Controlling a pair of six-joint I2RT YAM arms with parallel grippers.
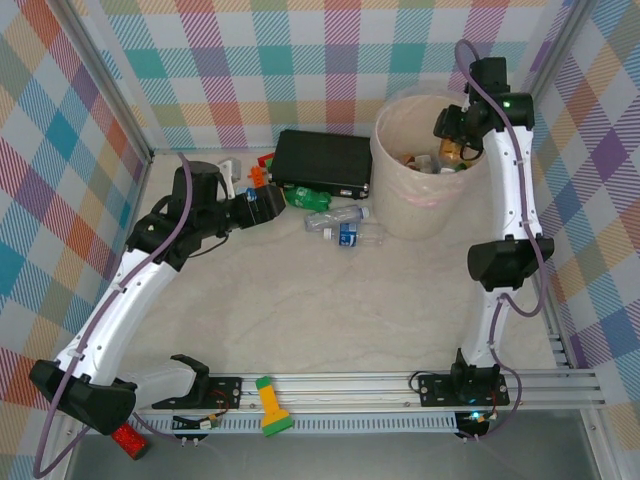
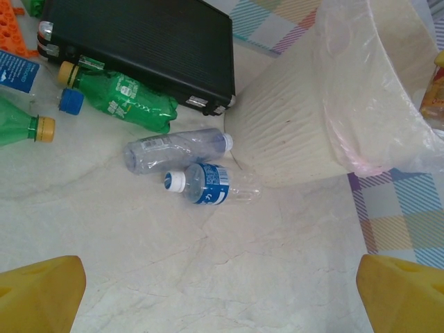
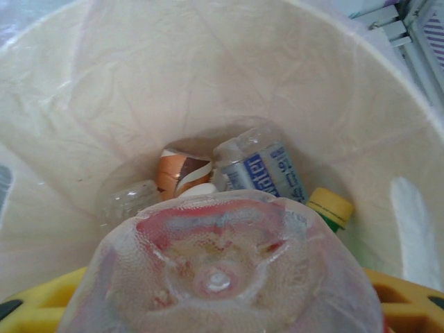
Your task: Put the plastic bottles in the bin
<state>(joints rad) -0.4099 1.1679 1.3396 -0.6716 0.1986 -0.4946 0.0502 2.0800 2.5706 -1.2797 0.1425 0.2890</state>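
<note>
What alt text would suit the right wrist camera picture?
The right hand holds a clear bottle, base toward the camera, over the lined bin. Below lie a blue-labelled bottle, a brown-labelled bottle and a yellow-capped green bottle.

black case (image 1: pixel 322 162): far centre | flashlight (image 1: pixel 271 405): near edge | red object (image 1: pixel 130 440): near-left corner

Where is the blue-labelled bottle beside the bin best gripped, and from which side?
Probably from above, across the labelled middle. The blue-labelled bottle lies on its side, white cap free, so its round body can be straddled. A clear bottle lies close behind it, leaving little room there.
</note>
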